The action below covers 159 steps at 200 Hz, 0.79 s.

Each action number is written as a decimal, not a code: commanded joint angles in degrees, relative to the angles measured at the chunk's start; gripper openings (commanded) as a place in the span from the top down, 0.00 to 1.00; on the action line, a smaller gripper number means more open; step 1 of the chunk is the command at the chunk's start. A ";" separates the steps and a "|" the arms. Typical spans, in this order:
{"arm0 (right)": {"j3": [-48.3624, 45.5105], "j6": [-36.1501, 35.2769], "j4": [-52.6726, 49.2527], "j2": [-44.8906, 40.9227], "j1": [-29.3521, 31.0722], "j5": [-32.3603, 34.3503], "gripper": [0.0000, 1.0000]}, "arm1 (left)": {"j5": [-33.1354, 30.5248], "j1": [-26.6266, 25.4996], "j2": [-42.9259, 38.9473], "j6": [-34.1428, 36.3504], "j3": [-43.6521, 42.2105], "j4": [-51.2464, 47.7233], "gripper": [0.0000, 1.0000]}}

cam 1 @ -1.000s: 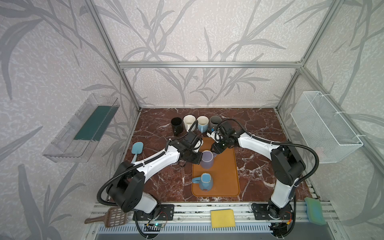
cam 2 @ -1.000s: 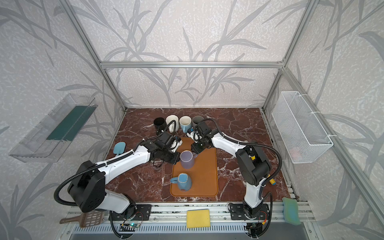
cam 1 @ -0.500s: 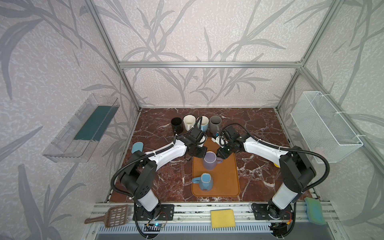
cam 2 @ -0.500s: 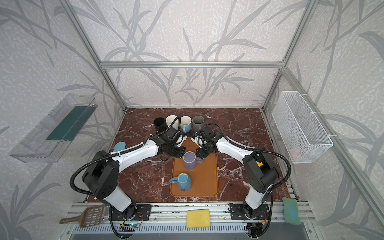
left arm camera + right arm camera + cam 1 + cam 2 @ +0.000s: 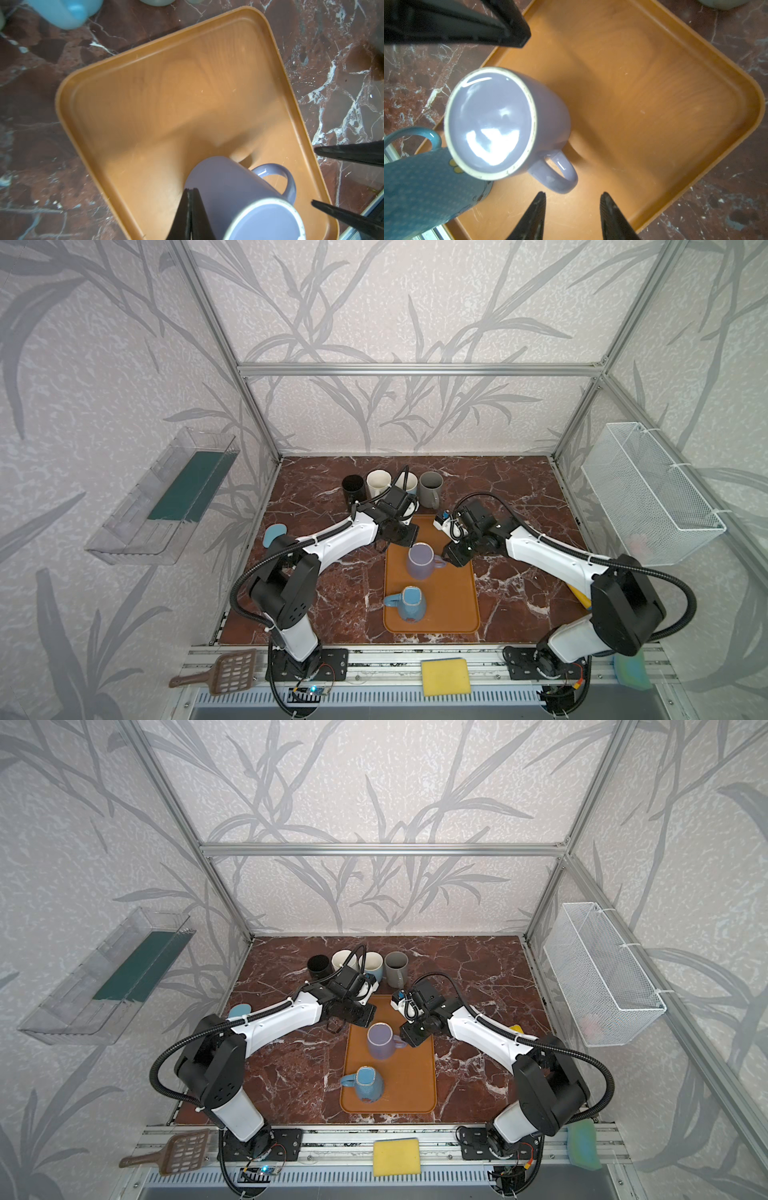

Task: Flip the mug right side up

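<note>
Mug (image 5: 419,562) on tray (image 5: 454,605), roughly central

No text, label, brand, number or sign is showing clearly enough to read in any view: the blue mug (image 5: 421,187) is bearing only dots and small flowers, while the lilac mug (image 5: 492,122) and the orange tray (image 5: 654,93) are showing plain surfaces.

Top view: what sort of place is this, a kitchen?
Likely a robot test booth, not a kitchen: an aluminium frame, two arms bolted to a rail, mugs on a marble-look tabletop.
</note>
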 commanded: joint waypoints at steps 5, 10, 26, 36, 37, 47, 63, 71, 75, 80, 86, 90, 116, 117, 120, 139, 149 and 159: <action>-1.41 -1.14 1.26 -2.59 1.86 -0.12 0.52 | -3.90 1.06 -4.31 1.20 -0.39 -2.95 0.94; -1.30 -1.49 1.29 -2.55 2.21 -0.14 0.51 | -4.16 1.19 -4.77 1.16 -0.58 -3.21 0.94; -0.56 -2.77 0.99 -1.88 3.40 0.42 0.50 | -4.57 1.46 -6.16 1.20 -1.33 -3.40 0.94; 0.04 -3.55 0.54 -1.28 4.02 0.93 0.50 | -4.80 1.52 -6.94 1.04 -1.76 -3.46 0.94; 0.03 -3.62 0.51 -1.25 4.07 1.02 0.50 | -4.85 1.51 -7.01 0.99 -1.79 -3.45 0.94; 0.71 -4.40 -0.09 -0.62 4.43 0.94 0.49 | -4.83 1.59 -7.71 0.81 -2.26 -3.48 0.94; 1.72 -5.32 -0.64 0.28 5.13 2.40 0.48 | -4.96 1.60 -8.62 0.64 -2.92 -3.50 0.94; 2.39 -6.00 -1.20 0.80 5.42 3.19 0.48 | -5.14 1.59 -9.00 0.54 -3.26 -3.41 0.94; 2.73 -6.20 -1.44 1.12 5.60 3.54 0.48 | -5.33 1.65 -9.16 0.57 -3.43 -3.40 0.94; 3.16 -6.62 -1.72 1.58 5.71 3.87 0.48 | -5.49 1.65 -9.31 0.49 -3.63 -3.47 0.94; 3.65 -7.07 -2.03 2.11 5.89 4.12 0.47 | -5.74 1.70 -9.49 0.47 -3.79 -3.54 0.95; 4.01 -7.30 -2.20 2.54 5.96 4.57 0.47 | -5.84 1.76 -9.65 0.42 -3.92 -3.53 0.94; 6.25 -9.19 -3.52 5.19 6.38 6.02 0.47 | -6.80 1.73 -10.72 0.50 -4.53 -3.63 0.94; 6.30 -9.25 -3.58 5.23 6.40 6.02 0.47 | -6.81 1.70 -10.74 0.46 -4.54 -3.63 0.95; 6.56 -9.57 -3.76 5.52 6.46 6.14 0.47 | -7.00 1.78 -10.89 0.48 -4.59 -3.70 0.95; 8.28 -10.78 -5.26 7.12 6.83 6.46 0.47 | -7.98 1.85 -11.84 0.72 -5.07 -3.71 0.94; 8.86 -11.23 -5.99 7.84 7.01 6.19 0.48 | -8.77 1.86 -12.26 0.73 -5.33 -3.71 0.95; 9.50 -11.44 -6.49 8.42 7.20 5.68 0.49 | -9.61 1.95 -12.68 0.80 -5.55 -3.71 0.95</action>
